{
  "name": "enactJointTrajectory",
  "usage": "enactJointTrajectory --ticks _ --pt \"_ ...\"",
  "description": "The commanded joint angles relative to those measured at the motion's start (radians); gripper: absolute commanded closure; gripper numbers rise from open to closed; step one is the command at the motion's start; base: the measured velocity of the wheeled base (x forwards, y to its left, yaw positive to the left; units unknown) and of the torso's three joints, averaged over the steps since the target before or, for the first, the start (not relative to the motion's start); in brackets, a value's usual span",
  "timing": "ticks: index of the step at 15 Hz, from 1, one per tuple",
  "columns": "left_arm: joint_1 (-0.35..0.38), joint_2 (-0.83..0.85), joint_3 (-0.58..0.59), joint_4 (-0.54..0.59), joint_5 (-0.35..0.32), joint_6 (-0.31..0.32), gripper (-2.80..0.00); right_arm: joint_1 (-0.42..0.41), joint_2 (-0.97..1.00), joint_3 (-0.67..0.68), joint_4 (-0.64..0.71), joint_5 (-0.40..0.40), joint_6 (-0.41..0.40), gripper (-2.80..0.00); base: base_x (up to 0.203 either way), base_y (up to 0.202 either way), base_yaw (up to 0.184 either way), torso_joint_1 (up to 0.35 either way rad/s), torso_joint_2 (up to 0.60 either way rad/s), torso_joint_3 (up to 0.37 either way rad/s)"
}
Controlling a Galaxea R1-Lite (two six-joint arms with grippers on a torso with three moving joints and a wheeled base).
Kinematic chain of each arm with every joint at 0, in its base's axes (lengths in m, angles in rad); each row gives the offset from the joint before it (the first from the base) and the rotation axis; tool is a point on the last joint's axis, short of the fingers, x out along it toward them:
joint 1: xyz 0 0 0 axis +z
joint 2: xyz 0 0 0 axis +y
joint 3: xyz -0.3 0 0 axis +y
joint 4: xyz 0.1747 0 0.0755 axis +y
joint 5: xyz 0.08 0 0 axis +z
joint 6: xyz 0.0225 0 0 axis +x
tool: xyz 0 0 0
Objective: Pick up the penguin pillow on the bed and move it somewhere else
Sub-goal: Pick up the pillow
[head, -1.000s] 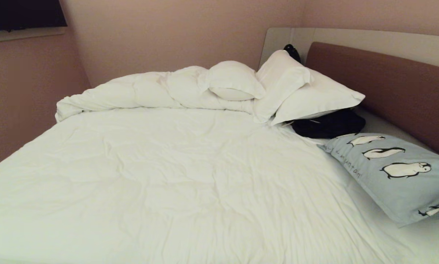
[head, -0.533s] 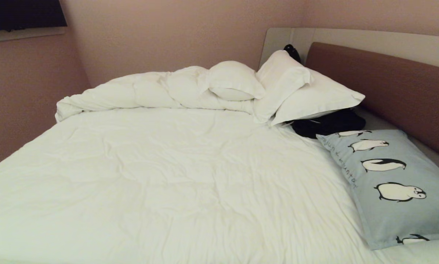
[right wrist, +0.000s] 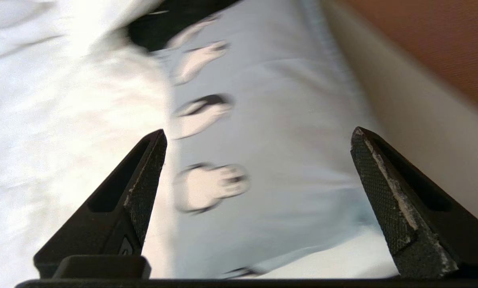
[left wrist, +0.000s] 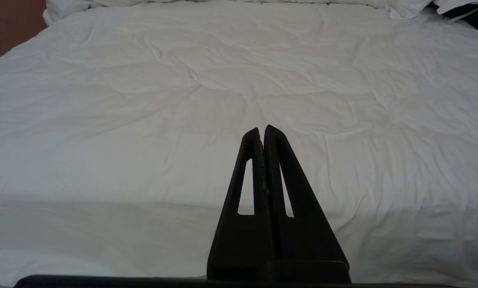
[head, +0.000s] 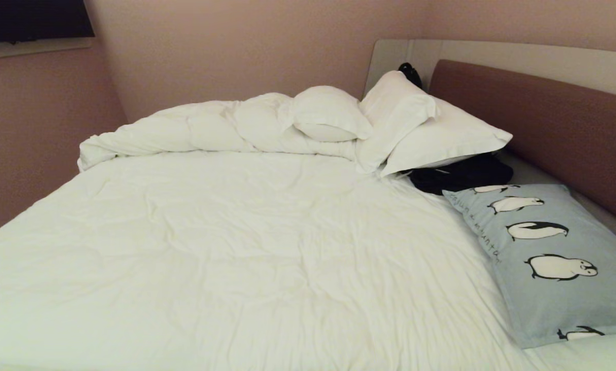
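Step in hand looks like release/after placement: the right gripper [right wrist: 259,136] hangs over the penguin pillow [head: 550,252] with jaws spread wide and nothing between them, pillow lying free on the bed [head: 267,242]. Right gripper is not in the head view, only in its own wrist view, which is blurred. Left gripper [left wrist: 261,130] is parked low at the near edge of the bed, fingers pressed together, holding nothing, pointing across the white sheet. The pillow sits at the bed's right side, flat on the sheet, just beside the brown headboard [head: 545,118], its far corner touching or nearly touching a dark bundle [head: 460,175] tucked under the white pillows [head: 416,123]. Near corner runs toward the head view's bottom right edge. Look: rectangular, light blue, soft and slightly puffed, row of black-and-white penguins down the length, dark handwritten lettering along the edge facing the bed's middle; lettering too small to read. Judgement: if this spot counts as "somewhere else", the task is about done and the next move only needs the right arm to lift clear without snagging the cover. If another grab is wanted, the open jaws must drop onto the fabric and pinch a fold or an edge, since the pillow is wider than the jaw span. Rumpled duvet [head: 210,126] lies well apart, at the far side.
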State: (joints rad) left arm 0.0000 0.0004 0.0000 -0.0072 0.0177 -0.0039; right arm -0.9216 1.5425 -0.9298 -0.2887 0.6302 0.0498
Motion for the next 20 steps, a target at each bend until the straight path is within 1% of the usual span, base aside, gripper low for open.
enactJointTrajectory --ticks 1,2,5,7,9,12,14,15,17,19,20 --pt "0.0 0.0 0.0 0.0 0.001 -0.001 0.0 0.04 -0.059 -0.006 0.127 0.016 0.037 -2.8 0.0 0.0 0.0 0.0 0.0 0.0" --pt "0.0 0.0 0.0 0.0 0.001 -0.001 0.0 0.06 -0.072 -0.006 0.138 0.015 0.047 0.0 0.0 0.0 0.0 0.0 0.0 0.0" --pt "0.0 0.0 0.0 0.0 0.001 -0.001 0.0 0.137 -0.088 -0.009 0.168 0.002 0.058 0.0 0.0 0.0 0.0 0.0 0.0 0.0" --pt "0.0 0.0 0.0 0.0 0.001 -0.001 0.0 0.204 -0.092 -0.017 0.215 -0.017 0.064 0.0 0.0 0.0 0.0 0.0 0.0 0.0" --pt "0.0 0.0 0.0 0.0 0.001 -0.001 0.0 0.307 -0.102 -0.027 0.274 -0.094 0.074 0.0 0.0 0.0 0.0 0.0 0.0 0.0" --pt "0.0 0.0 0.0 0.0 0.001 -0.001 0.0 0.491 -0.13 -0.029 0.317 -0.247 0.125 0.0 0.0 0.0 0.0 0.0 0.0 0.0" --pt "0.0 0.0 0.0 0.0 0.001 -0.001 0.0 0.591 -0.157 -0.029 0.359 -0.319 0.157 0.0 0.0 0.0 0.0 0.0 0.0 0.0" --pt "0.0 0.0 0.0 0.0 0.001 -0.001 0.0 0.639 -0.175 -0.031 0.391 -0.333 0.173 0.0 0.0 0.0 0.0 0.0 0.0 0.0" --pt "0.0 0.0 0.0 0.0 0.001 -0.001 0.0 0.708 -0.218 -0.032 0.454 -0.337 0.204 0.0 0.0 0.0 0.0 0.0 0.0 0.0" --pt "0.0 0.0 0.0 0.0 0.001 -0.001 0.0 0.766 -0.261 -0.027 0.531 -0.329 0.223 0.0 0.0 0.0 0.0 0.0 0.0 0.0" --pt "0.0 0.0 0.0 0.0 0.001 -0.001 0.0 0.783 -0.285 -0.023 0.563 -0.312 0.228 0.0 0.0 0.0 0.0 0.0 0.0 0.0"
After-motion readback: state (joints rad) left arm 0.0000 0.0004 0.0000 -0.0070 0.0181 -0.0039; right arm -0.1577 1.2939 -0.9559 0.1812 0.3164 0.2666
